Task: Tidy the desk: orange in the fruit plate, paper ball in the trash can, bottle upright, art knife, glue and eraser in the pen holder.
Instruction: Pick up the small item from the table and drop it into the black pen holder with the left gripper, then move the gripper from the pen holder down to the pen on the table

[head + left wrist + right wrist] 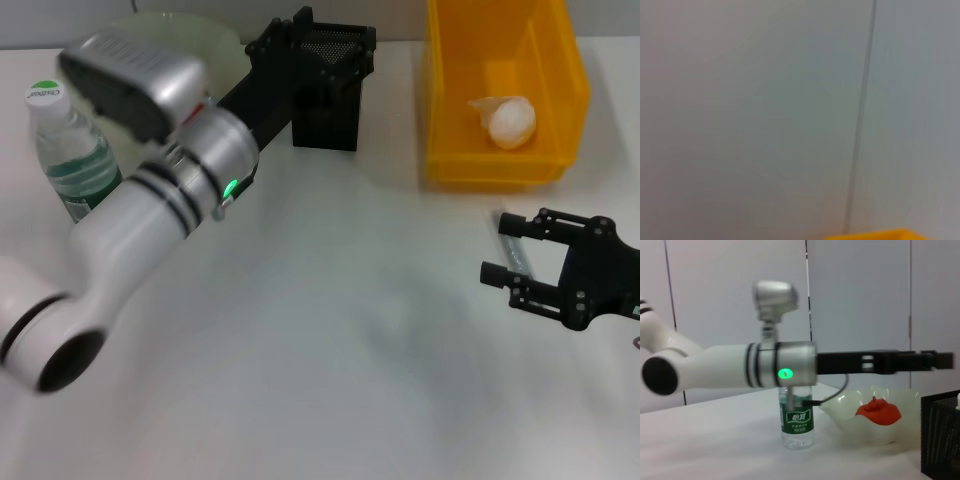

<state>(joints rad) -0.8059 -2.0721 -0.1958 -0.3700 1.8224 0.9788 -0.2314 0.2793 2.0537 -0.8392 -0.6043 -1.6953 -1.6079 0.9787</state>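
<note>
Left gripper (335,55) over pen holder (330,120) at 12 o'clock, fingers' state unclear. Right gripper (500,250) at 4 o'clock, fingers spread, empty. Paper ball (510,122) in trash can (440,110); bottle (70,150) upright; orange (879,411) in fruit plate (850,412).

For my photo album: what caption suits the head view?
Left gripper over the pen holder; paper ball in the trash can, bottle upright, right gripper idle.

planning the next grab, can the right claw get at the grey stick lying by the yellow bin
Probably yes. The right claw is open above the table with the grey stick below it, beside the trash can, and nothing lies between them.
</note>
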